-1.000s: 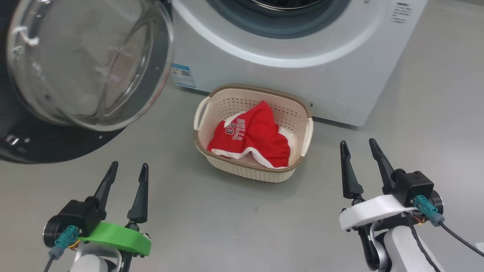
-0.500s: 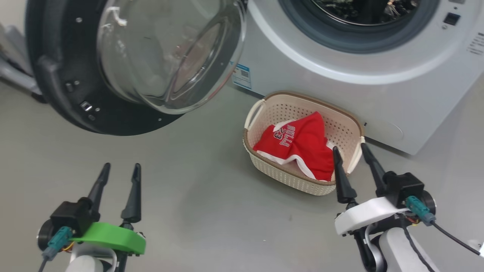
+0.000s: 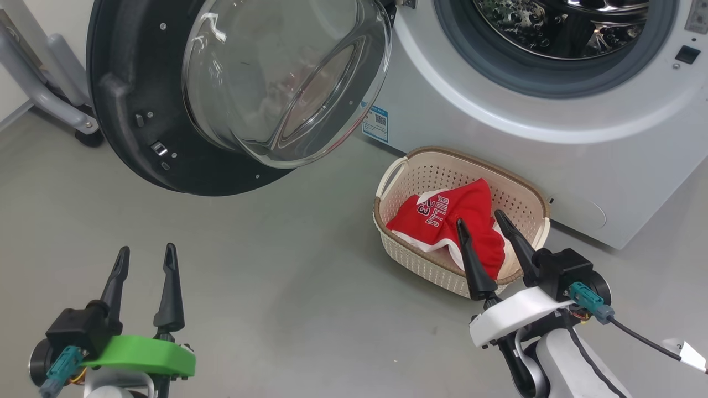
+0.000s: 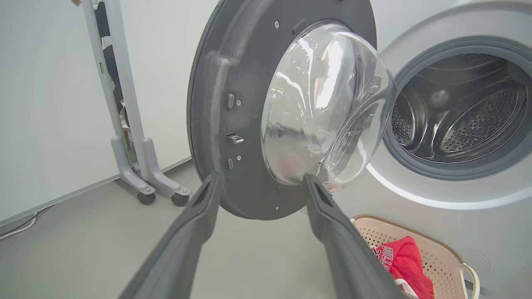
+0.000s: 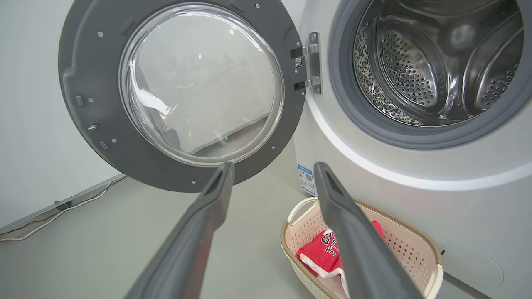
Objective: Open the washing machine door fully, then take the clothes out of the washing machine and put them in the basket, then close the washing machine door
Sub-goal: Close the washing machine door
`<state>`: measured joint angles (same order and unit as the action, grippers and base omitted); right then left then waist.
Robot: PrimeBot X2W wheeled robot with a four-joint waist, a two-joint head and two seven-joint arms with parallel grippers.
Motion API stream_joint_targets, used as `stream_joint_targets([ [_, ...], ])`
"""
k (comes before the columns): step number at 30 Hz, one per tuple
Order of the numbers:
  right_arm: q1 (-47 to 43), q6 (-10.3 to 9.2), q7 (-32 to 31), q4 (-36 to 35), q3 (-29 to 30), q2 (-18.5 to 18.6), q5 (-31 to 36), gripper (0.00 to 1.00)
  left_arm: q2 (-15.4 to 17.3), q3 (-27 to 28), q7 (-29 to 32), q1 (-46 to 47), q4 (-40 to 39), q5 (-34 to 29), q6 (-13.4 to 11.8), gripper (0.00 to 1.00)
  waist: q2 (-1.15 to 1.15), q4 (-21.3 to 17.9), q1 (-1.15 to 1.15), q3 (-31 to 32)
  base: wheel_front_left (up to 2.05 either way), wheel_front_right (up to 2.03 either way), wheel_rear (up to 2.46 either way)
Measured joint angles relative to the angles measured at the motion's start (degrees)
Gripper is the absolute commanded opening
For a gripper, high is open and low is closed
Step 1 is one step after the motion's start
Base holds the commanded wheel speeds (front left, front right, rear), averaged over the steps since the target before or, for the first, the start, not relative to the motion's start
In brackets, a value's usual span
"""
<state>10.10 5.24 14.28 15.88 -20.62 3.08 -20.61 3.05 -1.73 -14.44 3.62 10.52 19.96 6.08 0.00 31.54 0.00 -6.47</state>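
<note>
A smooth grey floor [image 3: 276,309] meets a pale wall [image 4: 45,104], where a grey wheeled stand [image 4: 122,162] sits.

Looks like an indoor test room or lab, set up as a laundry corner.
- Smooth grey floor [image 3: 265,309], seamless, hard finish.
- Plain pale wall [image 4: 45,104] with a skirting strip at its foot.
- White front-loading washing machine [image 3: 498,143] stands on the floor, door [image 3: 127,121] swung open, steel drum [image 5: 415,66] showing.
- Cream basket [image 3: 466,157] with red clothes [image 3: 448,218] sits on the floor, just before the machine's front.
- Grey equipment stand [image 4: 124,137] on castors by the wall.
- Loose cable [image 5: 37,227] trails along the floor's edge at the wall.
</note>
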Motion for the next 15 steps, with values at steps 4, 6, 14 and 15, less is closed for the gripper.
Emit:
stream_joint_targets([
  [4,0.2,0.01,0.0,0.4,-0.3,0.0,-0.4,1.00,0.0,0.2,0.0,-0.3,-0.4,-0.1,0.0,1.00,0.00,0.0,0.00,0.0,0.00,0.00,0.00],
  [6,0.3,0.01,0.0,0.6,-0.4,0.0,-0.4,1.00,-0.1,0.4,0.0,-0.4,-0.6,-0.1,0.0,1.00,0.00,0.0,0.00,0.0,0.00,0.00,0.00],
  [14,0.6,0.01,0.0,1.2,-0.2,0.0,-0.6,1.00,-0.2,0.4,0.0,-0.7,-1.1,-0.3,0.0,1.00,0.00,-0.2,0.00,0.1,0.00,0.00,0.00],
  [15,0.6,0.01,0.0,1.2,-0.2,0.0,-0.6,1.00,-0.2,0.4,0.0,-0.7,-1.1,-0.3,0.0,1.00,0.00,-0.2,0.00,0.1,0.00,0.00,0.00],
])
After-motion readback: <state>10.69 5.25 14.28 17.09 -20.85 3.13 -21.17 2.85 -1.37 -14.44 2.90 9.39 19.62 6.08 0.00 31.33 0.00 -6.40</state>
